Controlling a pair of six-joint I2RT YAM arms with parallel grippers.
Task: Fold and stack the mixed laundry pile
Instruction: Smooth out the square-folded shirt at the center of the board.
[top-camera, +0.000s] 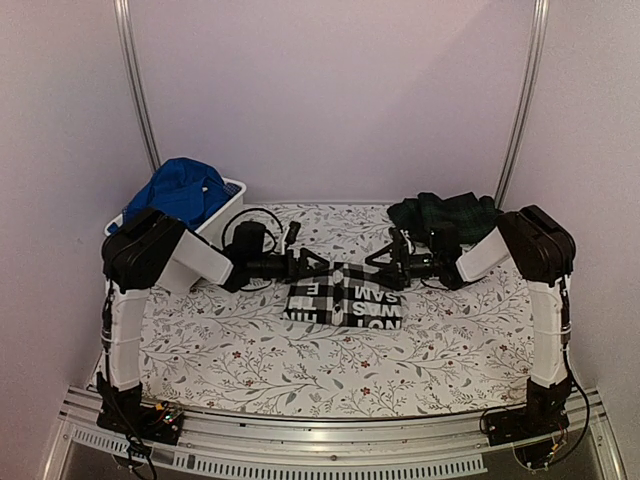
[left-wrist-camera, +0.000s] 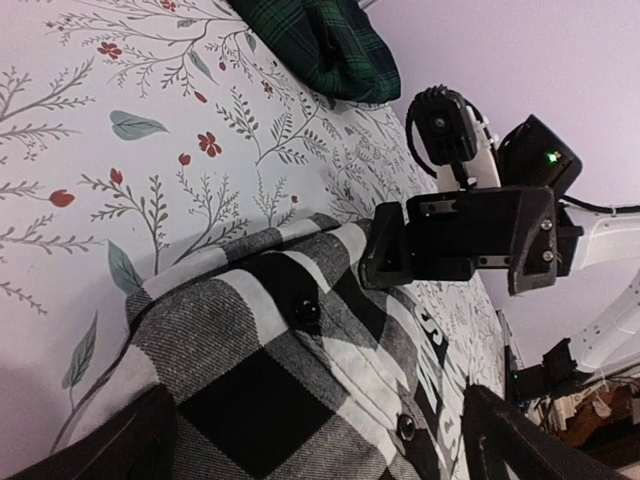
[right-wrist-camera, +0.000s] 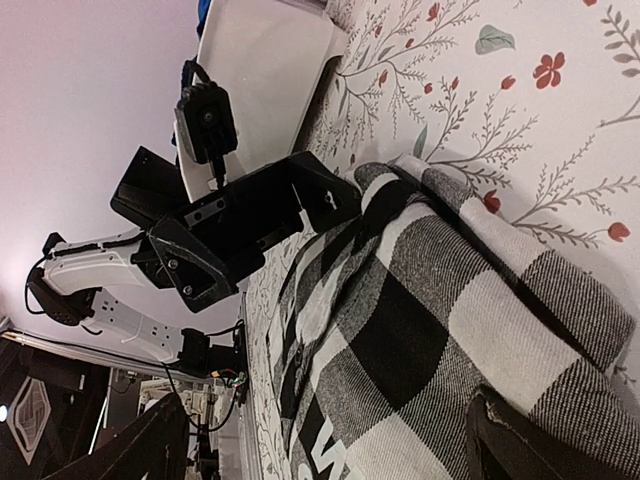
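Nearest are the arm bases, bolted at the close edge of the tabletop, which has a leaf and flower cover. The left arm and right arm both reach in to the middle.

At the back left sits a white tub with the blue cloth heaped in it. The shirt, in black and white checks, lies flat in the middle. It is folded to a small block with big letters on it. The tartan sits in a bundle at the back right, apart from the shirt.

The left gripper is over the shirt's far edge on the left side. The right gripper is on the right side, facing it. Both are wide, with shirt cloth between the fingers and nothing pinched. Small black buttons show on the shirt.

I think the step is folding the shirt. Next, each gripper would need to go down over its edge and close on the cloth. Then the right should let go and the left alone fold its side over. The blue cloth looks not yet folded.
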